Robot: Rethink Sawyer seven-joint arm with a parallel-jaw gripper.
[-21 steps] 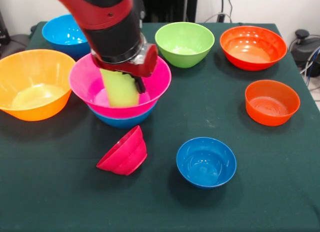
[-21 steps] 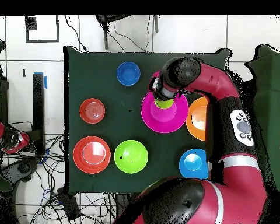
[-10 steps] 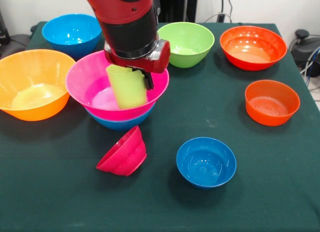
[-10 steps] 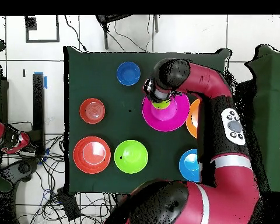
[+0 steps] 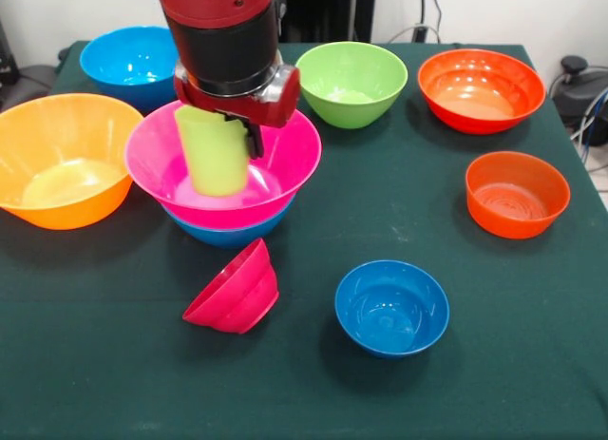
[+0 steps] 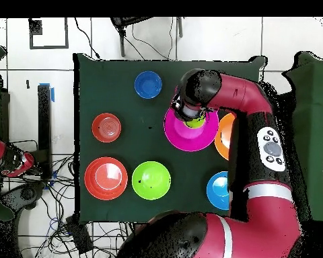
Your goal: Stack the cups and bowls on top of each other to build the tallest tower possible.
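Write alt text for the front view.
The gripper holds a lime cup upright inside a pink bowl nested on a blue bowl. Seven loose bowls ring them on the green table, a crimson one tipped on its side.

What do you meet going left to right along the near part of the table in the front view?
Crimson bowl tipped on its side → small blue bowl standing upright → small orange bowl, a bit farther back.
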